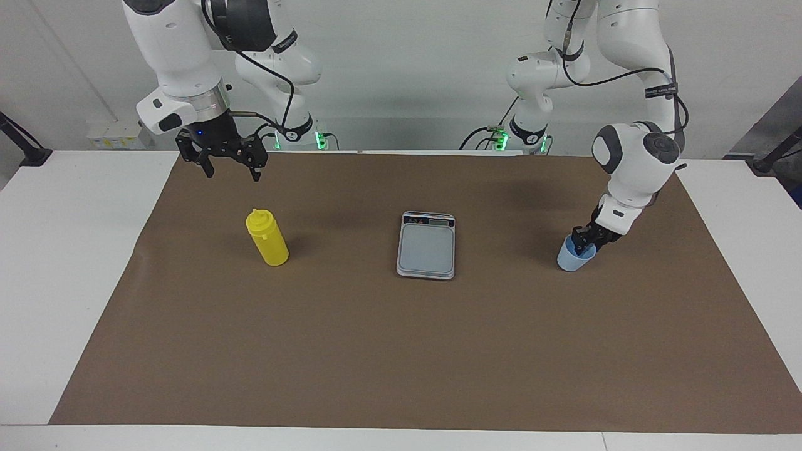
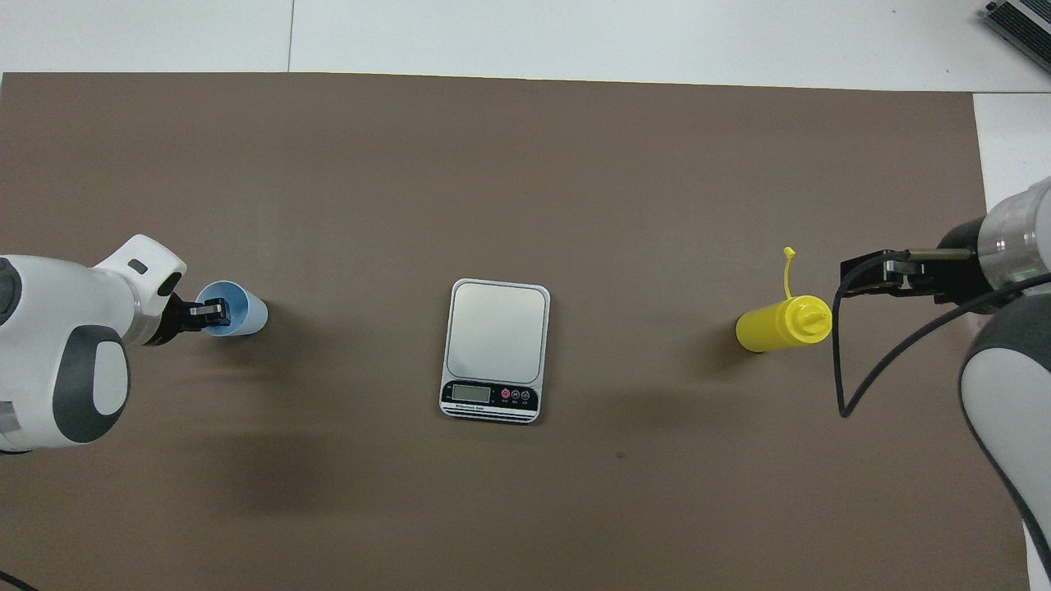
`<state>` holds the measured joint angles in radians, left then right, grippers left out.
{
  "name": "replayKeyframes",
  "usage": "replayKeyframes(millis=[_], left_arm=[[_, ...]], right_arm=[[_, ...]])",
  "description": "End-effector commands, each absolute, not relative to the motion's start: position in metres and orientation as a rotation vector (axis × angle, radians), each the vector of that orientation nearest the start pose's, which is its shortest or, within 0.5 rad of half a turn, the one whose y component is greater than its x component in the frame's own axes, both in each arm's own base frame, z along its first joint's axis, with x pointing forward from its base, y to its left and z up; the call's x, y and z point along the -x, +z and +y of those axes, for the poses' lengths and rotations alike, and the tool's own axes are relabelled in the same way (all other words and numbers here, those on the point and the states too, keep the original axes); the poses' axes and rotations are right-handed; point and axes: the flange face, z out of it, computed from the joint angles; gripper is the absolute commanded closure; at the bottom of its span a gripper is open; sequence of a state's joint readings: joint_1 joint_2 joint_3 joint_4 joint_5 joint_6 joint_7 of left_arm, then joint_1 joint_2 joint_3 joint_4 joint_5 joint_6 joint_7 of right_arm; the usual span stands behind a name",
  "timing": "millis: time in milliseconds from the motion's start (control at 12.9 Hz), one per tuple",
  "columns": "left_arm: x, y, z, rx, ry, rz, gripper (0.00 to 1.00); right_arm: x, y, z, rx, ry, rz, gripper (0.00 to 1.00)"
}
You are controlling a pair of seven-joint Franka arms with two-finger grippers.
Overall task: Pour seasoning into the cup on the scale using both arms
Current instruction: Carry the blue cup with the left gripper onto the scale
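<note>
The yellow seasoning bottle (image 1: 267,239) stands upright on the brown mat toward the right arm's end; it also shows in the overhead view (image 2: 780,324), its small lid hanging off the cap. The silver-grey scale (image 1: 427,245) (image 2: 497,349) lies mid-mat with a bare plate, its display end nearer to the robots. The pale-blue cup (image 1: 575,255) (image 2: 238,310) stands on the mat toward the left arm's end. My left gripper (image 1: 587,242) (image 2: 213,311) is low, its fingers closing on the cup's rim. My right gripper (image 1: 230,170) (image 2: 858,277) hangs open and empty over the mat beside the bottle.
The brown mat (image 1: 401,351) covers most of the white table (image 1: 69,250). The bottle, scale and cup stand in one row, well apart. Black cables hang from both arms.
</note>
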<state>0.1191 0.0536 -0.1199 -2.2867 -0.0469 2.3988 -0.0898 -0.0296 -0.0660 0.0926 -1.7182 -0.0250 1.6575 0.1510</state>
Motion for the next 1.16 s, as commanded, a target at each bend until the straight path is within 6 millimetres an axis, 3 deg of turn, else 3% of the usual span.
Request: replayKeyframes(millis=[0,233,388,543,853,1085], left_arm=[[-0.526,0.338,-0.003,3.186,-0.109,-0.221,1.0],[-0.539,0.36,-0.005,3.189,-0.13,-0.217,1.0],[-0.555,0.399,-0.008,3.195,-0.096,-0.203,1.0],[-0.568,0.444,-0.024,3.202,-0.099,-0.151,1.0],[-0.573,0.502,-0.099,3.243,-0.164,-0.104,1.0],[-0.553,0.506,-0.201,3.267,-0.211,-0.131,1.0]], right_arm=[[-0.535,0.598,0.03,3.163,-0.033,0.136,0.0],[-0.534,0.597,0.031,3.163,-0.03,0.134,0.0],[-0.534,0.598,0.03,3.163,-0.033,0.136,0.0],[-0.534,0.598,0.031,3.163,-0.033,0.134,0.0],[-0.534,0.598,0.031,3.163,-0.033,0.134,0.0],[-0.534,0.597,0.031,3.164,-0.028,0.131,0.0]])
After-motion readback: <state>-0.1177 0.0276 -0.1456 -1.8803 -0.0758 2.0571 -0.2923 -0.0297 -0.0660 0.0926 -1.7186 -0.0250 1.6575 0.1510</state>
